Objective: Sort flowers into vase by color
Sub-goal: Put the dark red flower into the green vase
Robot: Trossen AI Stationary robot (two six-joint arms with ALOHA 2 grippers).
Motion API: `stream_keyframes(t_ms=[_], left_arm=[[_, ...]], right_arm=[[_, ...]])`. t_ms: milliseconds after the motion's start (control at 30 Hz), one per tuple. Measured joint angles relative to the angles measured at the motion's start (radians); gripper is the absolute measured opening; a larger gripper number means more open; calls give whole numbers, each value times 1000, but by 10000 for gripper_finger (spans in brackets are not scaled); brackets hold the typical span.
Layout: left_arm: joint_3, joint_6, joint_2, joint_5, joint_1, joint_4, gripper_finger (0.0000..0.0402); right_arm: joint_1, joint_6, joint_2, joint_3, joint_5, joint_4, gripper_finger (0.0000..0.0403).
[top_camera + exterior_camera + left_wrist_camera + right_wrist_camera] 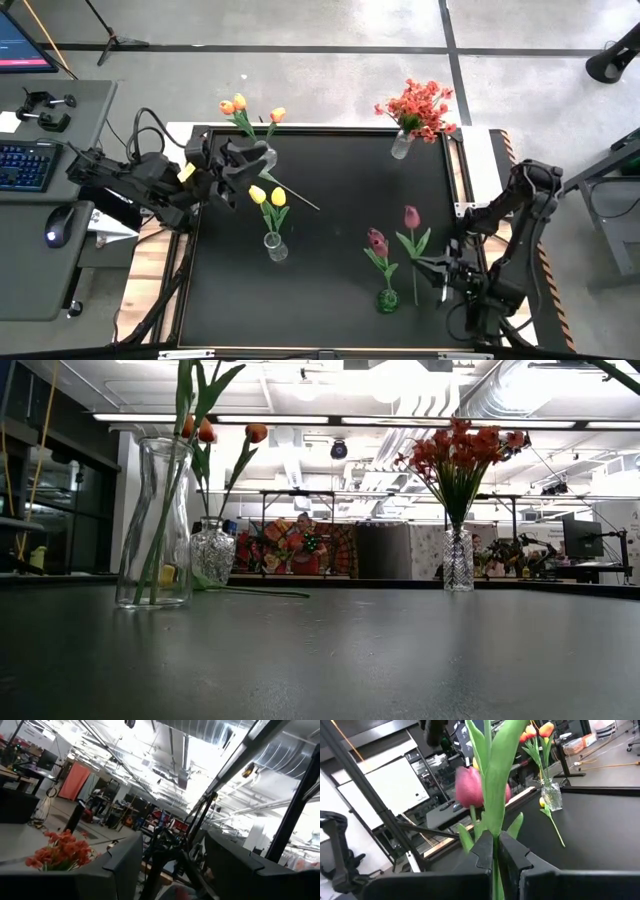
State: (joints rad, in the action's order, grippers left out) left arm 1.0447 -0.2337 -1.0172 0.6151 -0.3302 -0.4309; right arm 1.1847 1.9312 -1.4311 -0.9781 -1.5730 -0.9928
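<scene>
**A:** where's the right gripper (430,264) at?

**B:** around 4 o'clock on the table (330,220), arm folded in from the edge, fingers clenched on a pink tulip (411,216) stem, right beside the green vase (387,300) with another pink one (377,241).

**A:** left one?

**B:** left gripper (262,160) reaches in at 10 o'clock, fingers spread, by the orange tulips' vase (268,158). Can't tell if it's touching.
</scene>
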Motion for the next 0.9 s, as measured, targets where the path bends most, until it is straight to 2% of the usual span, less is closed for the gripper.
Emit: stream_keyframes(t_ms=[200, 333, 400, 533, 633, 733, 833, 900], left_arm=[[0, 1, 0, 8, 0, -12, 202], [0, 2, 0, 37, 0, -18, 202], [0, 2, 0, 52, 0, -17, 202], [0, 20, 0, 59, 1, -21, 202], [0, 41, 0, 63, 1, -22, 202], [0, 53, 0, 63, 1, -22, 202], [0, 53, 0, 45, 1, -22, 202], [0, 53, 0, 24, 0, -22, 202]], right_arm=[[1, -17, -2, 24, 2, 12, 0], [9, -121, -3, -52, 2, 9, 0], [19, -254, -3, -136, 2, 8, 0], [42, -672, -3, -358, 16, 7, 0], [33, -984, -2, -525, 152, 17, 0], [-20, -1251, -2, -625, 334, 60, 0], [-106, -1467, 2, -642, 578, 176, 0], [-168, -1585, 8, -591, 732, 347, 0]])
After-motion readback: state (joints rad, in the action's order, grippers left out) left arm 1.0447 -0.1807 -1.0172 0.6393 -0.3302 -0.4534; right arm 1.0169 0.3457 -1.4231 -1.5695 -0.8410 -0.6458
